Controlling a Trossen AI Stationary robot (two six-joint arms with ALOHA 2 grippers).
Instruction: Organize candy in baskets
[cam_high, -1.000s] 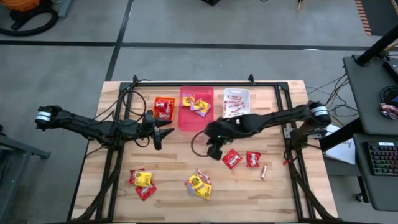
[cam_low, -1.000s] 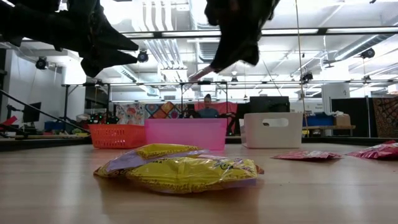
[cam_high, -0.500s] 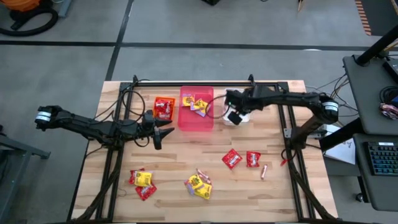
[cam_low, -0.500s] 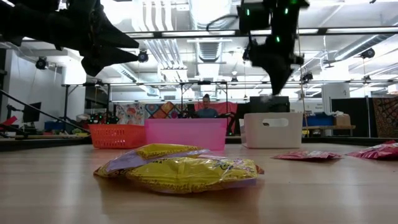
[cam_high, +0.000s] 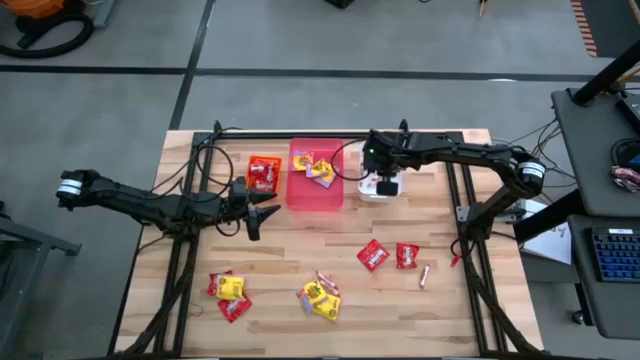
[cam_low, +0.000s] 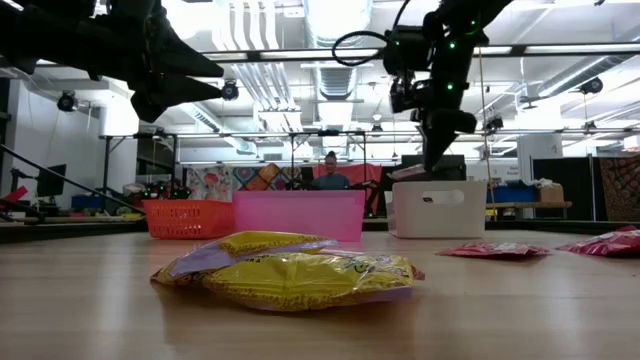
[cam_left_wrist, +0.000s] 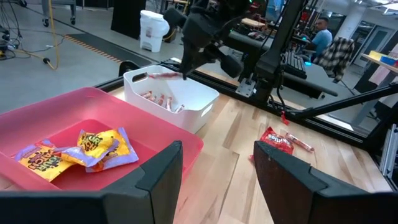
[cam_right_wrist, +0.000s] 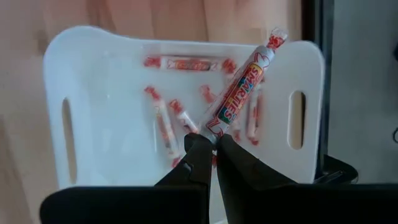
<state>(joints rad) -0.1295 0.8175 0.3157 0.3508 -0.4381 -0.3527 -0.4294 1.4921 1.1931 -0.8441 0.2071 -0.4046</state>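
Note:
My right gripper (cam_right_wrist: 210, 149) hangs over the white basket (cam_right_wrist: 112, 81) at the table's far edge, shut on a red-and-white wrapped stick (cam_right_wrist: 244, 81). Several more sticks lie on that basket's floor. The pink basket (cam_high: 316, 185) holds yellow packets (cam_left_wrist: 93, 146), and the orange basket (cam_high: 264, 172) holds red packets. Red packets (cam_high: 373, 254), yellow packets (cam_high: 322, 296) and two sticks (cam_high: 423, 276) lie loose on the table. My left gripper (cam_left_wrist: 217, 168) waits open in the air, level, by the pink basket's near left corner. My right gripper pinches the stick by one twisted wrapper end (cam_right_wrist: 215, 128) between its two fingertips. The fingers slant down from above. The stick juts out past the fingertips, lifted clear above the white basket's opening (cam_left_wrist: 163, 75).
More red and yellow packets (cam_high: 229, 294) lie near the table's front left. Black frame rails (cam_high: 470, 230) run along the table's right, left and far sides. Bare wood lies between the baskets and the loose candy.
My right gripper has carried the stick from above the table's middle, near the red packets, toward the far edge, and now hangs over the white basket. It has rolled and tipped further downward on the way, staying shut.

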